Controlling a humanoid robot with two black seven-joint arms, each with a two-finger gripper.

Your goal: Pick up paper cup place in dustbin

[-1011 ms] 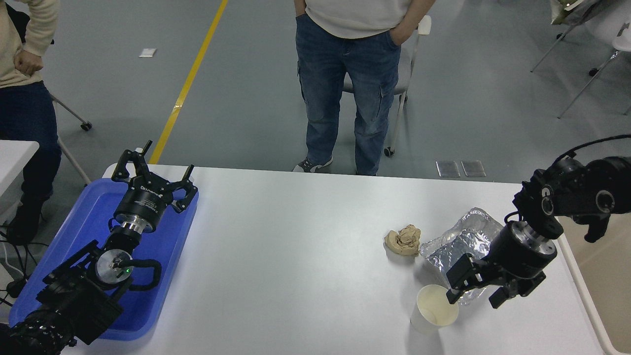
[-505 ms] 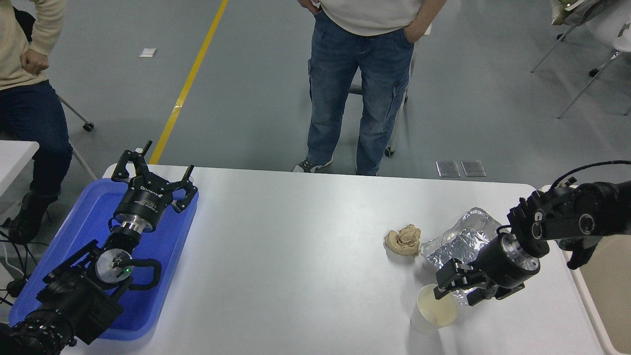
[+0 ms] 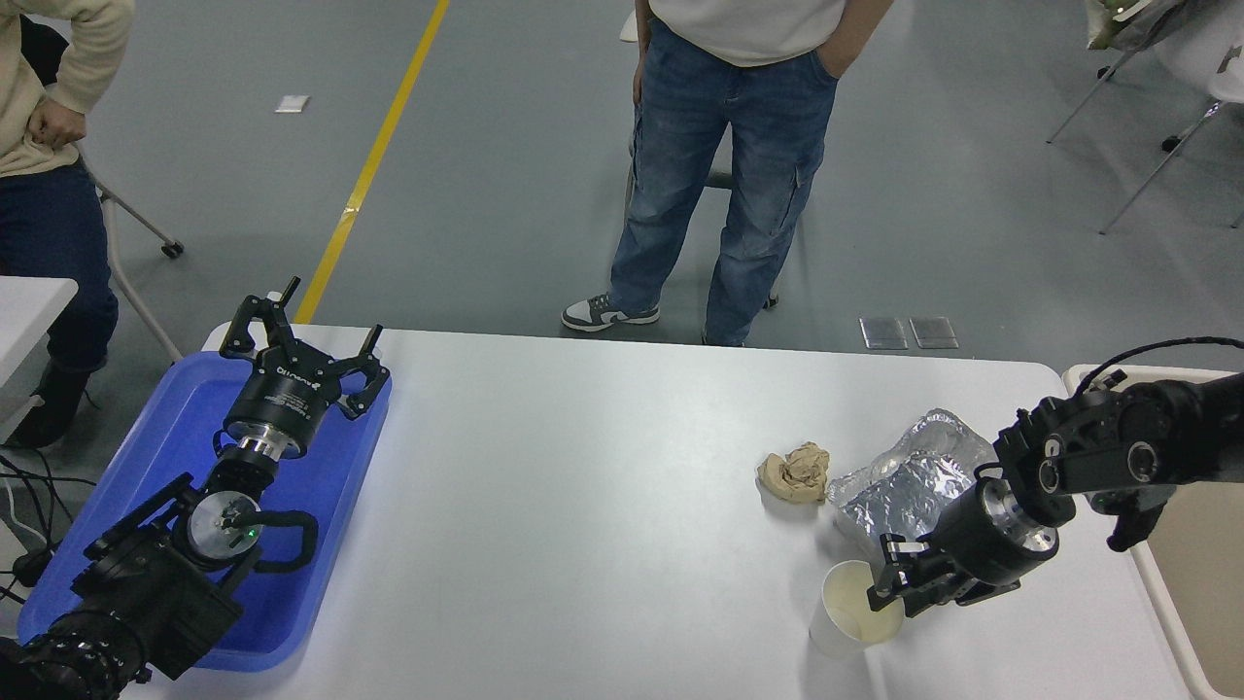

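The paper cup [image 3: 850, 611] stands upright on the white table [image 3: 583, 506] near its front right. My right gripper [image 3: 896, 591] reaches in from the right, low at the cup's right rim. One finger is inside the cup and one outside, closed on the wall. The cup rests on the table. The beige dustbin [image 3: 1162, 617] with its pale rim stands off the table's right edge, partly behind my right arm. My left gripper [image 3: 301, 335] is parked open over the blue tray [image 3: 146, 467] at the lower left.
A crumpled tan paper wad [image 3: 797, 472] and a foil-wrapped box [image 3: 909, 476] lie just behind the cup. A person in jeans [image 3: 724, 165] stands at the far side. Another person [image 3: 49, 146] is at the upper left.
My right gripper has come down and left to the cup's rim, and its fingers have narrowed onto it. The standing person has stepped to the right. The left arm has not moved.
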